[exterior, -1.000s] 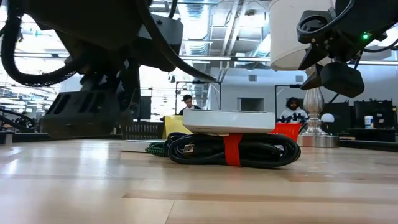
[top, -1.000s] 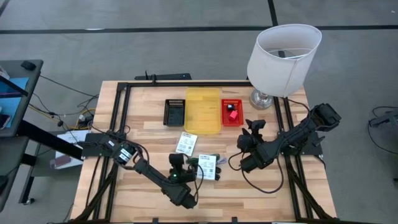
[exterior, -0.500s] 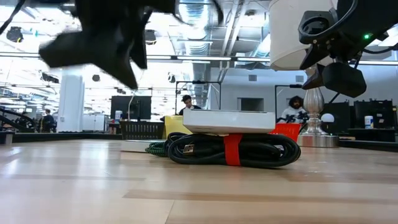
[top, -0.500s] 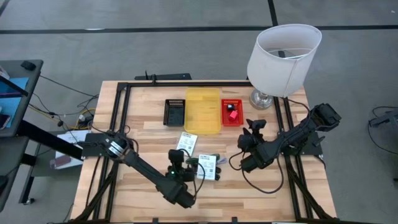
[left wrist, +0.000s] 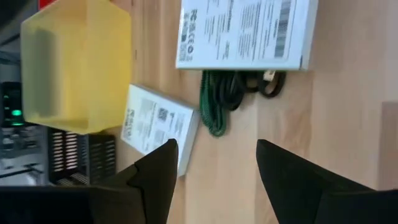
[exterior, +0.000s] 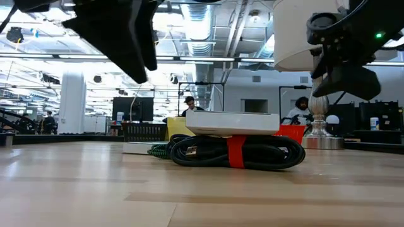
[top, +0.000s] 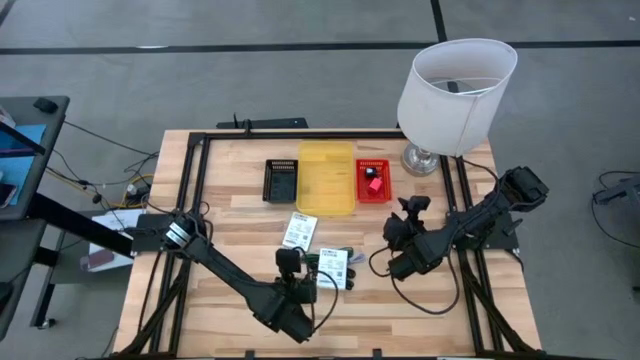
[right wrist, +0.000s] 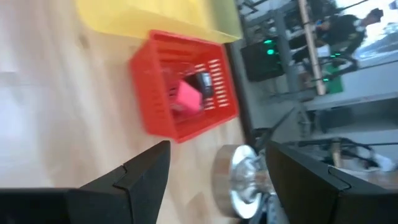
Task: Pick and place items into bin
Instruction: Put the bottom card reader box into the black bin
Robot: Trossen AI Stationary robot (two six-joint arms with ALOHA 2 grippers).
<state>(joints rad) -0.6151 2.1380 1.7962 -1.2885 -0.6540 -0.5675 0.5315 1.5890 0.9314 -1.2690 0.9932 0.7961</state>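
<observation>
One white labelled flat pack point(top: 335, 268) point(left wrist: 247, 32) lies on a coil of green and black cable point(exterior: 237, 152) point(left wrist: 231, 93) bound with a red tie. A second white pack point(top: 299, 230) point(left wrist: 160, 127) lies flat on the table beside it. A small red piece point(right wrist: 185, 98) and a tiny black cube point(right wrist: 203, 83) sit in the red bin point(top: 372, 181). My left gripper point(top: 291, 264) point(left wrist: 216, 149) hovers open above the table, just near of the packs. My right gripper point(top: 408, 208) point(right wrist: 217, 149) hangs open in the air, near-right of the red bin.
A black bin point(top: 282, 180), a yellow bin point(top: 326, 177) and the red bin stand in a row at the table's far side. A white-shaded lamp point(top: 455, 85) stands at the far right corner. A black frame point(top: 200, 180) borders the table. People show in the room beyond.
My left gripper has risen a little and has shifted a little toward the table's right, staying open. The packs and cable coil have not moved.
</observation>
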